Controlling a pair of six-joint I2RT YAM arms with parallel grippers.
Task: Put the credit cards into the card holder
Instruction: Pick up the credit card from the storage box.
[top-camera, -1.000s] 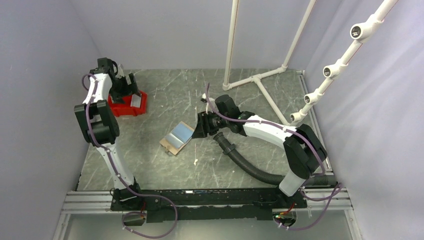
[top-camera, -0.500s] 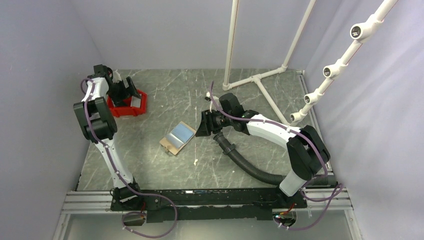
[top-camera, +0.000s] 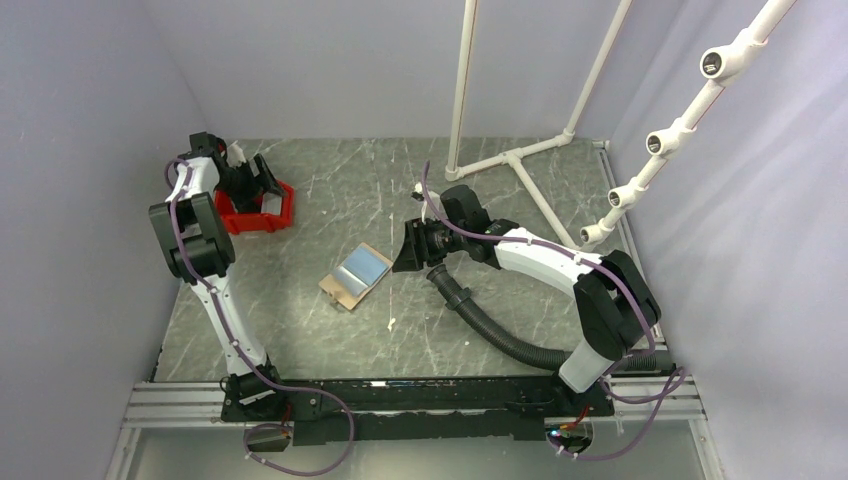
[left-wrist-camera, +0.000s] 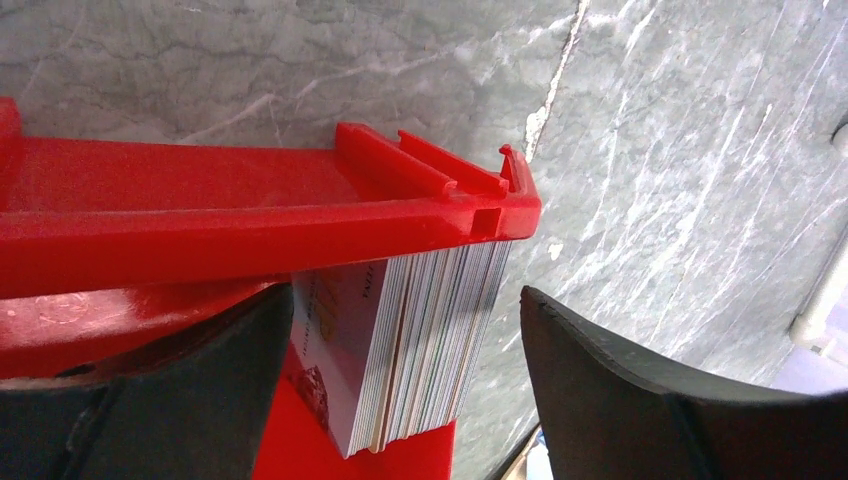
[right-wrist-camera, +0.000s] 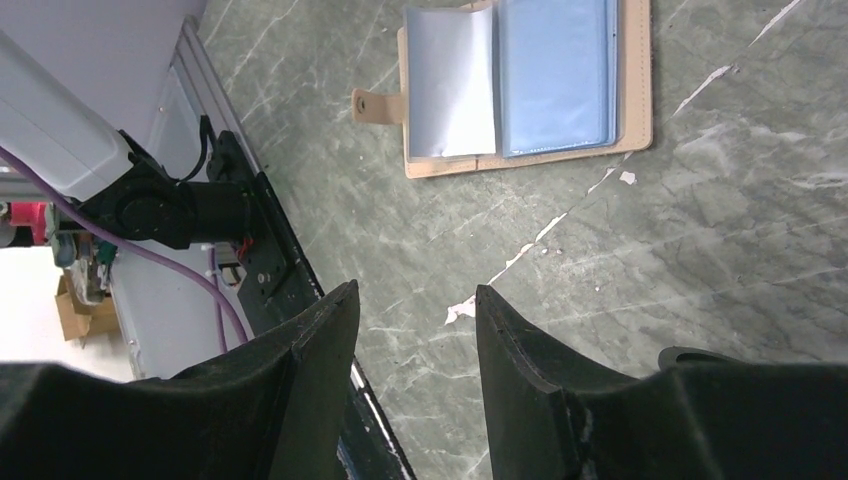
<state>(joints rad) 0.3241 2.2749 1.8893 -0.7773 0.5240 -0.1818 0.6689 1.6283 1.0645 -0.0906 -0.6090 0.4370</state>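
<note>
A stack of credit cards (left-wrist-camera: 410, 340) stands on edge inside the red bin (left-wrist-camera: 250, 230). My left gripper (left-wrist-camera: 405, 295) is open and straddles the stack: the left finger is close against it and the right finger stands apart. In the top view this gripper (top-camera: 258, 185) is over the bin (top-camera: 282, 214) at the back left. The tan card holder (top-camera: 355, 275) lies open mid-table and shows blue-grey sleeves (right-wrist-camera: 555, 75). My right gripper (right-wrist-camera: 415, 292) is open and empty. It hovers just right of the holder in the top view (top-camera: 405, 252).
A white pipe frame (top-camera: 510, 155) stands at the back right of the table. A black corrugated hose (top-camera: 490, 325) runs beside my right arm. Small white scraps (right-wrist-camera: 520, 255) lie on the grey marbled table near the holder.
My left gripper has shifted slightly and sunk around the cards in the red bin. My right gripper has drawn back a little to the right of the holder.
</note>
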